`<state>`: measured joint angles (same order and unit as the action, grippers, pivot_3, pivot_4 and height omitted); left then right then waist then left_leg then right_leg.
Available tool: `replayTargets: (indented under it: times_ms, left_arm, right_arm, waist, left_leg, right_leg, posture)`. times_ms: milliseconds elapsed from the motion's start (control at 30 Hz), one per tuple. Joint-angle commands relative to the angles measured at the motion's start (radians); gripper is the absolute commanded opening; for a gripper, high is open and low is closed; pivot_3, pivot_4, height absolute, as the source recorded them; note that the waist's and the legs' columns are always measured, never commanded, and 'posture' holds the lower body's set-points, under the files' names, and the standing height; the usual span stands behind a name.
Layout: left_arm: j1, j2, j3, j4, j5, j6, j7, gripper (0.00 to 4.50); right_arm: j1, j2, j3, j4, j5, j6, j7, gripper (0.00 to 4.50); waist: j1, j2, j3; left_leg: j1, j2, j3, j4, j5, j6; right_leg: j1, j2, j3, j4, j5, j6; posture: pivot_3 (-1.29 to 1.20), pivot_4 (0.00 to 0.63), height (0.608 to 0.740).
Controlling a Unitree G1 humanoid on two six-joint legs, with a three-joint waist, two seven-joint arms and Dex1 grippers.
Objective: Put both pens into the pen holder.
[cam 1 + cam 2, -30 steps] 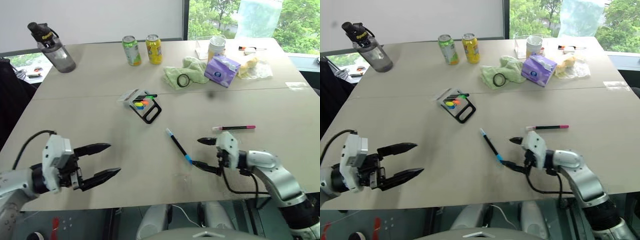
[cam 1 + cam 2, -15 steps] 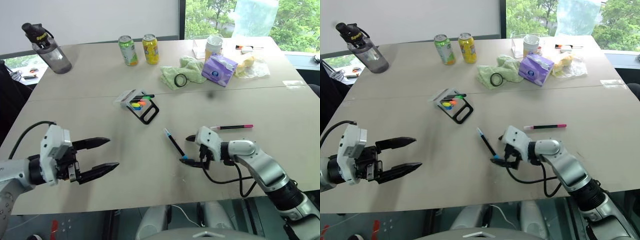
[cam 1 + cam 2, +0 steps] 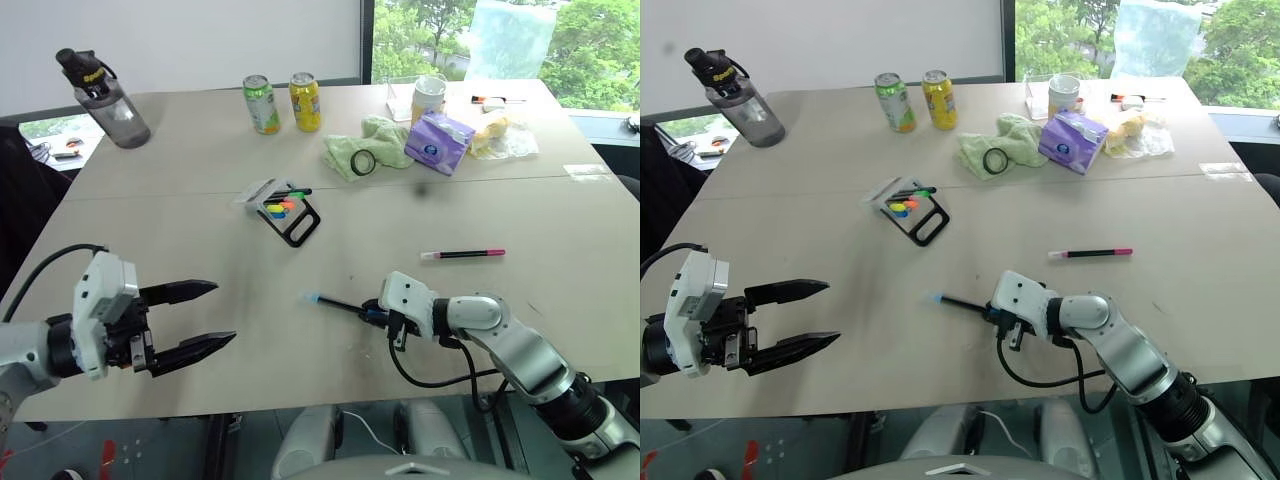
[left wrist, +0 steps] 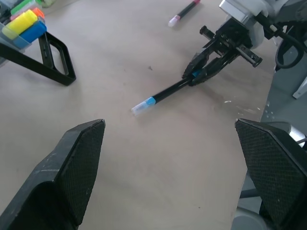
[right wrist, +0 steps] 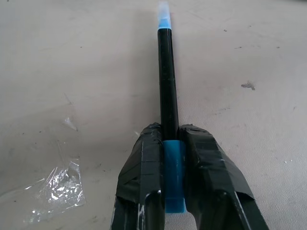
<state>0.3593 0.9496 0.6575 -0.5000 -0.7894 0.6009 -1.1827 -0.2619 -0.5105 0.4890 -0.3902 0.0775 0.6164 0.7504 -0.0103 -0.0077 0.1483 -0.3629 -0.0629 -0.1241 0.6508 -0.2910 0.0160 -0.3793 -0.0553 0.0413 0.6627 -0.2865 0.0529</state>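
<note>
This looks like an office or a meeting room. A wide beige counter (image 3: 200,160) made of two joined tops stands next to large windows (image 3: 460,30) with green trees outside and a plain white wall (image 3: 200,40). Far beyond the hands stand everyday things: a grey plastic water bottle (image 3: 105,100), two drink cans (image 3: 285,100), a purple tissue pack (image 3: 440,142).

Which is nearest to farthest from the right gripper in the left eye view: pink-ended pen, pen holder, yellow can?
From the right gripper:
1. pink-ended pen, beyond it, to the right.
2. pen holder, farther up the table, to the left.
3. yellow can, near the far edge.
</note>
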Motion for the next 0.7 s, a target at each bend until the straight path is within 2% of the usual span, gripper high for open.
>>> replayTargets:
  times_ms: [33,200,367,500,700]
  left_arm:
    - [-0.019,-0.009,-0.005,-0.005,-0.010,-0.015,-0.001,4.50]
    - [-0.045,-0.050,-0.023,0.009,-0.038,-0.002,0.017,4.50]
    - [-0.088,-0.122,-0.034,0.021,-0.101,0.024,0.093,4.50]
    - [-0.185,-0.290,-0.076,0.036,-0.234,0.123,0.373,4.50]
    - [-0.280,-0.484,-0.192,-0.020,-0.469,0.200,0.675,4.50]
  right_arm:
    - [0.020,-0.031,-0.055,0.066,-0.053,0.072,-0.072,0.02]
    - [0.019,0.022,-0.134,0.067,-0.003,0.063,-0.111,0.02]
    - [0.030,0.051,-0.181,0.045,0.057,-0.018,-0.082,0.02]
    - [0.061,0.071,-0.199,0.008,0.129,-0.142,-0.009,0.02]
    - [0.048,0.135,-0.237,-0.008,0.233,-0.215,0.037,0.02]
  waist:
    - [0.000,0.000,0.000]
    - [0.000,0.000,0.000]
    - [0.000,0.000,0.000]
    - [-0.003,0.001,0.001]
    - [-0.006,-0.001,0.002]
  left_leg:
    - [0.000,0.000,0.000,0.000,0.001,-0.001]
    - [0.000,0.000,0.000,0.000,0.001,-0.001]
    - [-0.001,0.000,-0.001,0.000,0.001,-0.002]
    - [-0.002,0.000,-0.001,-0.001,0.001,-0.002]
    - [-0.003,0.000,-0.001,0.001,0.001,-0.003]
  right_leg:
    - [0.000,0.000,0.000,0.000,0.000,0.000]
    - [0.000,0.000,0.000,0.000,0.000,0.000]
    - [-0.001,0.000,0.000,0.000,0.000,0.000]
    - [-0.001,0.000,0.000,-0.001,0.000,0.000]
    - [-0.002,0.001,0.000,0.000,0.000,0.000]
  posture:
    - [0.00,0.150,0.740]
    - [0.00,0.150,0.740]
    - [0.00,0.150,0.740]
    - [0.00,0.150,0.740]
    - [0.00,0.150,0.740]
